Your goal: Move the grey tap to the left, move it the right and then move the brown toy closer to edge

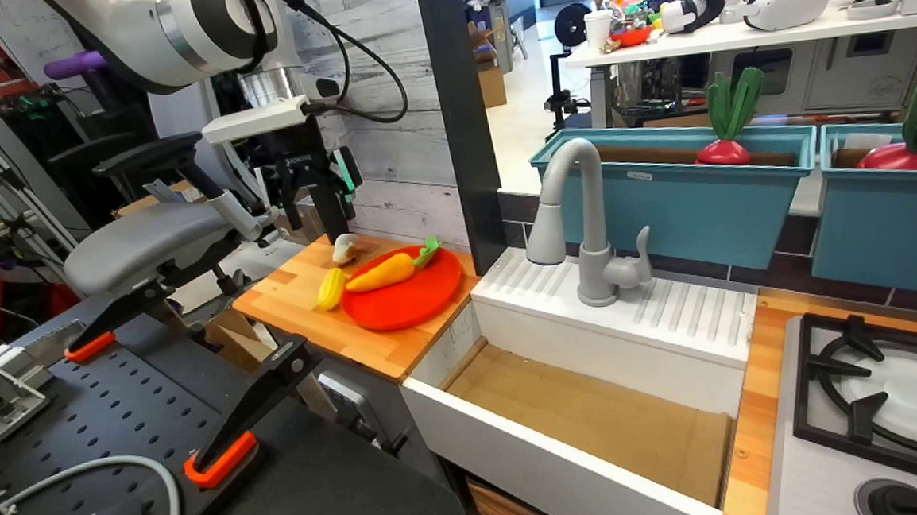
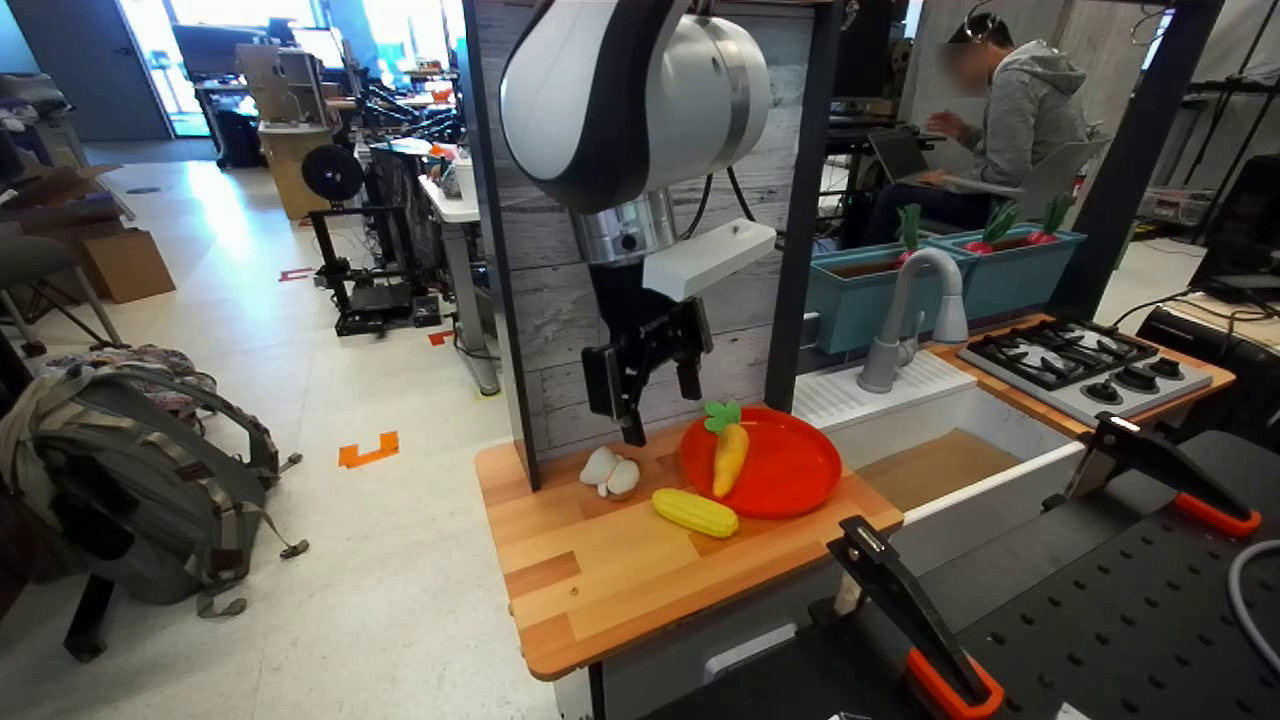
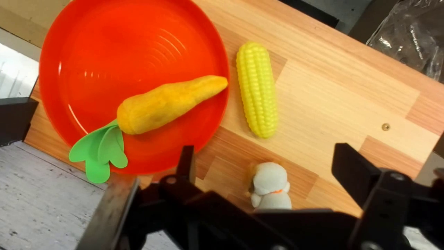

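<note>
The grey tap (image 1: 592, 209) stands upright on the white sink's back ledge; it also shows in an exterior view (image 2: 893, 325). Its spout hangs left of the stem there in the former, right of it in the latter. No reddish-brown toy food piece shows. A small whitish plush toy with a brown patch (image 3: 272, 184) sits on the wooden board (image 2: 600, 590), near the back wall and away from the board's front edge (image 2: 720, 597). My gripper (image 2: 661, 412) is open and empty above the board; in the wrist view (image 3: 265, 149) the plush lies between its fingers, partly hidden.
A red-orange plate (image 2: 815, 480) with a yellow-orange carrot toy (image 2: 732, 455) lies beside the plush. Yellow toy corn (image 2: 695, 512) lies in front of the plate. A panelled wall (image 1: 388, 150) rises behind the board. Black clamps (image 2: 910, 600) stand at the front.
</note>
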Controlling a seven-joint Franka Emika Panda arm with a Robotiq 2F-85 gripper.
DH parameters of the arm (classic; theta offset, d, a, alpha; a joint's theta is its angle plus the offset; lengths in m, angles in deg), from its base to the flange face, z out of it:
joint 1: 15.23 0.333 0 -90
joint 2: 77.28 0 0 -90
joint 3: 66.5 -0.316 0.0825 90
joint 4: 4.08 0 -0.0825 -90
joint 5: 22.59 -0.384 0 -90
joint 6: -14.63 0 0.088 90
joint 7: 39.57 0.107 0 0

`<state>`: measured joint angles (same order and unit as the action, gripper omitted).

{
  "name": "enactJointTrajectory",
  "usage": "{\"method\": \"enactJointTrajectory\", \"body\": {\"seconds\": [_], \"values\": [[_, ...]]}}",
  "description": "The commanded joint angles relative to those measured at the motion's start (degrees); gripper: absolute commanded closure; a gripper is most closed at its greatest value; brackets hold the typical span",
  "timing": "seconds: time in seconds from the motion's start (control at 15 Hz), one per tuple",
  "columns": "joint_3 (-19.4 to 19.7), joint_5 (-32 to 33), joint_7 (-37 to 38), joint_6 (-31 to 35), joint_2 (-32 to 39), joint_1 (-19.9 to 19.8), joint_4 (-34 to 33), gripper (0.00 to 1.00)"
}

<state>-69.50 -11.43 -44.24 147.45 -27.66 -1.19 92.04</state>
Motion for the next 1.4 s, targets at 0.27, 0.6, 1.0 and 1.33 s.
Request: {"method": "enactJointTrajectory", "body": {"seconds": [0.27,0.6,1.0,1.33], "values": [[-0.3,-0.8,6.0,16.1,3.2,0.0,3.6,0.0],[0.0,-1.6,7.6,24.7,5.8,0.1,5.0,0.0],[0.5,-2.2,9.2,28.0,7.8,0.9,3.6,0.0],[0.7,-2.2,10.0,27.9,8.2,1.3,2.3,0.34]]}}
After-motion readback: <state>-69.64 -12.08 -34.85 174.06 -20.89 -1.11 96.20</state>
